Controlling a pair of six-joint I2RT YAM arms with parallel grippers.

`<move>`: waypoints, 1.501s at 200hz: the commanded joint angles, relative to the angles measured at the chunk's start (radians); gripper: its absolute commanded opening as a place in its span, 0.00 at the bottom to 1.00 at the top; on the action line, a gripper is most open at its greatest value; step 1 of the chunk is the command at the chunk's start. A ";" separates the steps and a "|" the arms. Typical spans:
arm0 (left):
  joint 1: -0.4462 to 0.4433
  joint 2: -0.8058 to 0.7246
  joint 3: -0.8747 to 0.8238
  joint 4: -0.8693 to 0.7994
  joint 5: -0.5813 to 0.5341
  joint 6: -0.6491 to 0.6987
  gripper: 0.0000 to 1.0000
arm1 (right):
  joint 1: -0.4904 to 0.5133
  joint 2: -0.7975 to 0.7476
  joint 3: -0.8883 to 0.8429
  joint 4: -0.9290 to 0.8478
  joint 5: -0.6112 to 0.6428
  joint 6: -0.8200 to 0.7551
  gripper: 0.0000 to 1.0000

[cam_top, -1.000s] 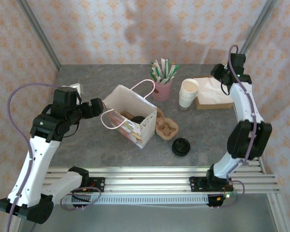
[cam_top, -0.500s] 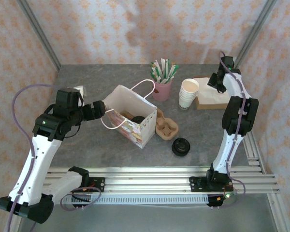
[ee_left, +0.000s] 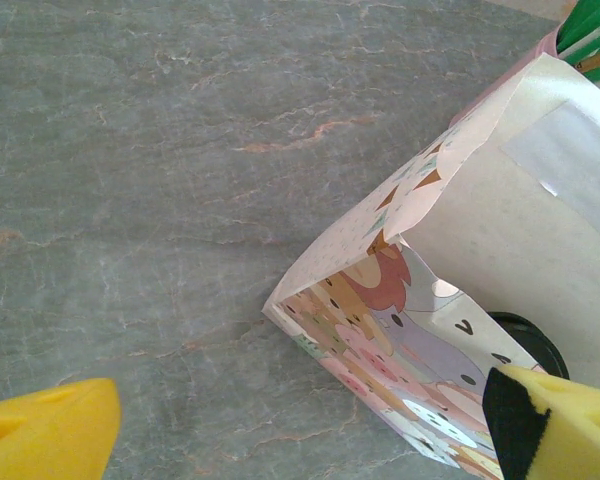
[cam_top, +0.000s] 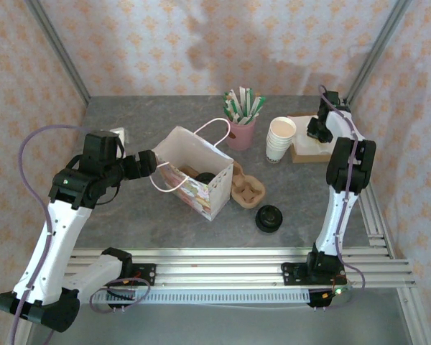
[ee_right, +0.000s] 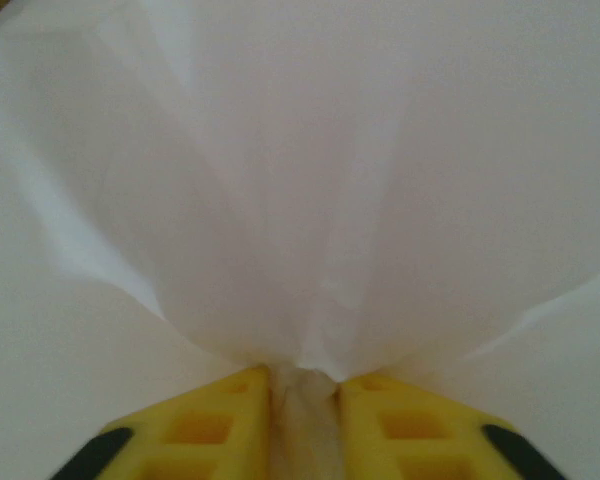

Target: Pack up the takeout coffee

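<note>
1. Coffee [cam_top: 269,218] sits on the tabletop [cam_top: 129,215] near the carrier [cam_top: 248,188]; I see its twin [cam_top: 205,177] in the bag [cam_top: 190,147].
2. Left jaws gape wide at the bag's edge.
3. Right jaws pinch a napkin [ee_right: 300,200].

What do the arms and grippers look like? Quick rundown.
Left arm and right arm: white links, black joints, a purple cable looping along each. Left gripper and right gripper: blocky yellow fingers with black patches and square moulded recesses.
</note>
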 commanded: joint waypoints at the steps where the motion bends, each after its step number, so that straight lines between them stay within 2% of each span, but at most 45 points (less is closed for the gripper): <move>1: -0.001 0.001 0.009 -0.024 0.011 -0.003 0.95 | -0.001 -0.005 0.039 -0.022 0.013 -0.001 0.15; 11: 0.000 0.000 0.011 -0.022 0.011 -0.005 0.95 | -0.002 -0.018 0.036 -0.025 0.019 -0.004 0.10; 79: 0.000 0.000 0.016 -0.020 0.011 -0.010 0.95 | 0.000 -0.204 -0.054 0.029 0.041 0.002 0.06; 102: -0.001 -0.003 0.016 -0.019 0.009 -0.012 0.95 | -0.001 -0.277 -0.079 0.046 0.022 0.019 0.00; 138: 0.000 -0.012 0.013 -0.015 0.005 -0.016 0.95 | 0.000 -0.442 -0.158 0.106 -0.046 0.071 0.00; 176: 0.000 -0.013 0.007 -0.007 0.008 -0.019 0.95 | 0.027 -0.703 -0.294 0.254 -0.193 0.175 0.00; 211: -0.001 -0.009 -0.002 0.014 0.018 -0.029 0.95 | 0.198 -0.908 -0.368 0.348 -0.260 0.231 0.00; 242: -0.001 0.004 -0.009 0.048 0.055 -0.051 0.95 | 0.446 -1.032 -0.428 0.498 -0.269 0.281 0.00; 268: -0.002 0.015 -0.006 0.062 0.072 -0.061 0.95 | 0.648 -1.056 -0.447 0.649 -0.282 0.352 0.00; 300: -0.004 0.030 -0.018 0.076 0.070 -0.064 0.95 | 0.873 -0.999 -0.506 0.880 -0.308 0.476 0.00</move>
